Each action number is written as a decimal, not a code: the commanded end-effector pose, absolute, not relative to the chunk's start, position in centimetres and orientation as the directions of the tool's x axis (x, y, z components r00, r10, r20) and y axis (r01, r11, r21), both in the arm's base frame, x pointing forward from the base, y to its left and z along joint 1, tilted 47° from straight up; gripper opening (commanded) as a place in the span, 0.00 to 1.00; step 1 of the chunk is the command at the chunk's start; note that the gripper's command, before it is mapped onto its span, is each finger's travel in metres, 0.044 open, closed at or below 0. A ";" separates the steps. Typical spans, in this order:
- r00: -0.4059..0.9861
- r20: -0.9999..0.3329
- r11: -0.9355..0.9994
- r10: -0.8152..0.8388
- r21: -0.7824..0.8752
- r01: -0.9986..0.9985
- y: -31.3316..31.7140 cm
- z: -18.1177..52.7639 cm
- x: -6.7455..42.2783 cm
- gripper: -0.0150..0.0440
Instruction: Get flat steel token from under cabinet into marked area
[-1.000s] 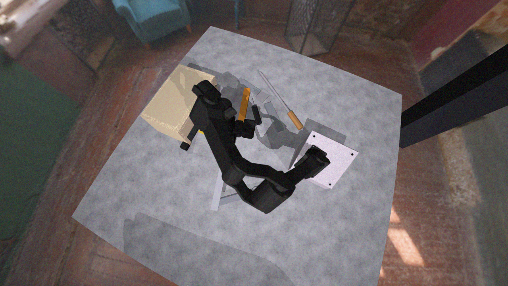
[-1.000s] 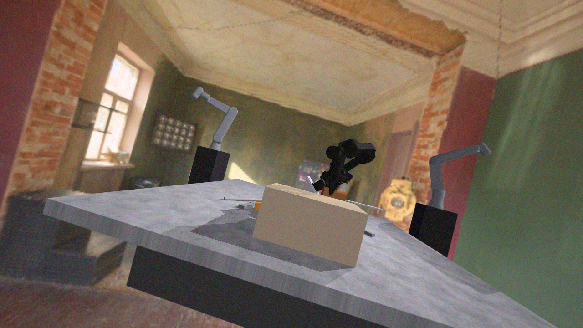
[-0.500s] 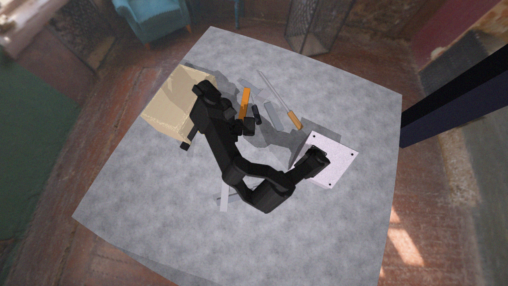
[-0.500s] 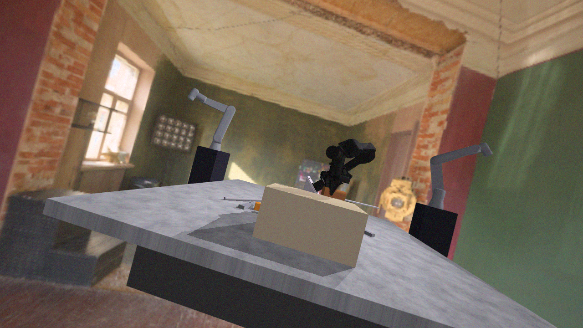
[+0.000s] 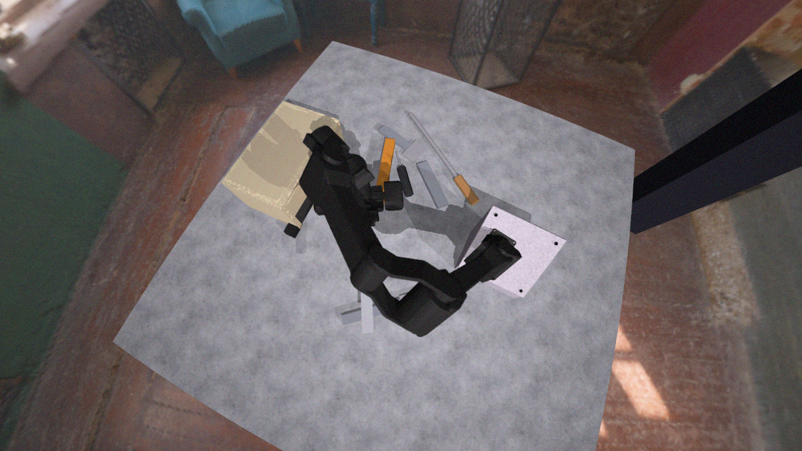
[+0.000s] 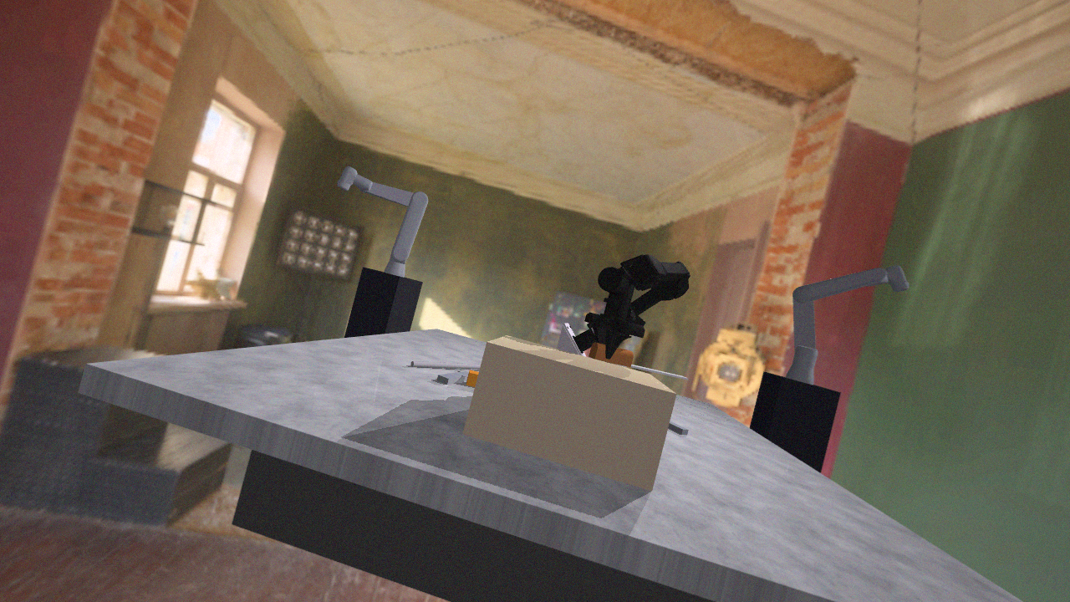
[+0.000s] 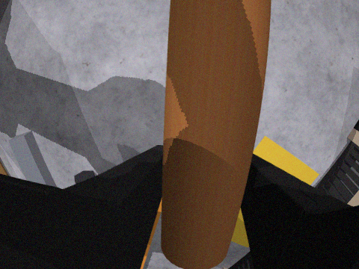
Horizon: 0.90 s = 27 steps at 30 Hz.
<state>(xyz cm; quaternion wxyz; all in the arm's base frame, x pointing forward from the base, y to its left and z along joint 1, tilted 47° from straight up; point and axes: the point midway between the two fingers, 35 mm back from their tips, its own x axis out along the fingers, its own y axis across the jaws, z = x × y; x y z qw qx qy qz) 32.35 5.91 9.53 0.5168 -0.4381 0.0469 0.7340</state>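
Note:
My gripper (image 5: 385, 196) (image 7: 203, 158) is shut on the thick orange handle of a tool (image 5: 385, 161) (image 7: 215, 104) and holds it off the table, just right of the tan cabinet (image 5: 269, 162) (image 6: 568, 408). In the wrist view the handle fills the middle between the two black fingers. A yellow patch (image 7: 286, 161) on the table shows behind it, next to the cabinet's dark vent slots (image 7: 344, 175). I cannot see the steel token in any view.
A thin rod with an orange handle (image 5: 466, 189), a short black cylinder (image 5: 405, 180) and grey blocks (image 5: 432, 183) lie right of the gripper. One more grey piece lies by my elbow. My arm stands on a white base plate (image 5: 532, 252).

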 end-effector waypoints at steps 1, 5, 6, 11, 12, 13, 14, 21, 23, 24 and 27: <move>-0.072 -0.686 -0.468 0.724 -0.413 -0.781 5.8 9.8 32.4 0.25; -0.072 -0.686 -0.484 0.724 -0.431 -0.762 5.8 9.8 32.4 0.25; -0.072 -0.686 -0.488 0.724 -0.436 -0.756 5.8 9.8 32.4 0.25; -0.072 -0.686 -0.506 0.724 -0.458 -0.730 5.8 9.7 32.4 0.25; -0.072 -0.686 -0.510 0.724 -0.463 -0.725 5.8 9.7 32.4 0.25; -0.072 -0.686 -0.514 0.724 -0.467 -0.720 5.8 9.7 32.4 0.25; -0.072 -0.686 -0.517 0.724 -0.471 -0.714 5.8 9.7 32.4 0.25; -0.072 -0.686 -0.541 0.724 -0.501 -0.675 5.8 9.7 32.4 0.25; -0.072 -0.686 -0.548 0.724 -0.509 -0.663 5.8 9.7 32.4 0.25; -0.072 -0.686 -0.551 0.724 -0.513 -0.658 5.8 9.7 32.4 0.25; -0.072 -0.686 -0.561 0.724 -0.525 -0.640 5.8 9.7 32.4 0.25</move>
